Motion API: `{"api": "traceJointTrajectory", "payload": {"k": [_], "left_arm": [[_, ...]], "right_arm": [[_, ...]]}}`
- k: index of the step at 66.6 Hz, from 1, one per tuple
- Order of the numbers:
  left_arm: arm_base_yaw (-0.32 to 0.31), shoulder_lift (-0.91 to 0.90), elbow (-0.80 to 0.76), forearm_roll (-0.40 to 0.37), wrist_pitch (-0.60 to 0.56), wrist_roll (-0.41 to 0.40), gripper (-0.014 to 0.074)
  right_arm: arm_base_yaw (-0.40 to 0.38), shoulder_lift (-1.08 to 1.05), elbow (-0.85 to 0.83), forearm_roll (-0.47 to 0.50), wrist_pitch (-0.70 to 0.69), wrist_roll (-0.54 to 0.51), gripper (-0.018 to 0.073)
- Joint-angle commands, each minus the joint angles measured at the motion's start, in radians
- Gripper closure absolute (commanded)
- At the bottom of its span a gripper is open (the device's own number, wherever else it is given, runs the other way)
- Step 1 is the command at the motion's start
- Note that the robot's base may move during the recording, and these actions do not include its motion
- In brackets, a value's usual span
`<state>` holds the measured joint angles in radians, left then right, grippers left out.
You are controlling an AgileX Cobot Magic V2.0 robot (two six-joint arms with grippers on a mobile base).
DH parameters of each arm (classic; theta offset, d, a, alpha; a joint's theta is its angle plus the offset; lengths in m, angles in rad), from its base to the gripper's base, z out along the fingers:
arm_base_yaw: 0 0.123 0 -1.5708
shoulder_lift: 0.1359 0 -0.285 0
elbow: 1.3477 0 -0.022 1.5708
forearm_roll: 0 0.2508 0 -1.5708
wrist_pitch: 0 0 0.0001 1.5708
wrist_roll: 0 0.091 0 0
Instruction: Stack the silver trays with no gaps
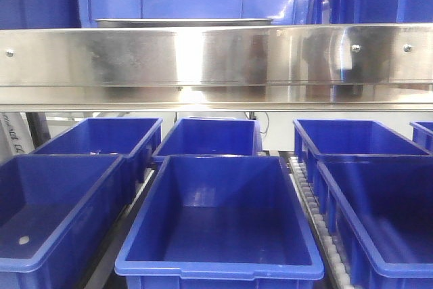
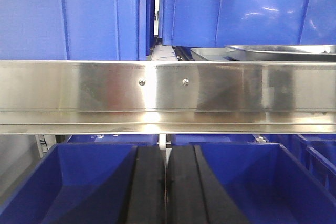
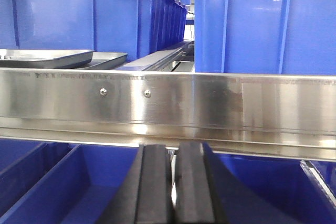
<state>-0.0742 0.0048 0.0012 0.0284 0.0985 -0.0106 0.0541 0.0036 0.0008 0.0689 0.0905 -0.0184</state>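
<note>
No words or labels can be read on anything here. The silver trays (image 3: 50,59) lie on the top shelf, behind the long shiny rail (image 1: 216,55) with its small screws. In the right wrist view two trays show at the far left, one tipped a little over the other, with their rims close together. The right pincer (image 3: 174,190) is lower down, under the rail and off to the right of the trays, well apart from them. Its black fingers (image 3: 152,187) are pressed almost together and hold nothing. In the left wrist view a tray (image 2: 278,52) peeks over the rail at the right. The left pincer (image 2: 166,187) sits below the rail, left of that tray, its fingers closed tight on nothing. Blue bins (image 1: 220,225) stand on the lower shelf, and more blue bins stand behind the trays.
</note>
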Motion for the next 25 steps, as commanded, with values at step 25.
{"api": "traceJointTrajectory", "payload": {"k": [25], "left_arm": [[0.003,-0.005,-0.001,0.002,-0.012,0.004,0.0585]], "right_arm": [[-0.003,-0.004,-0.001,0.0,-0.016,-0.012,0.0577]]}}
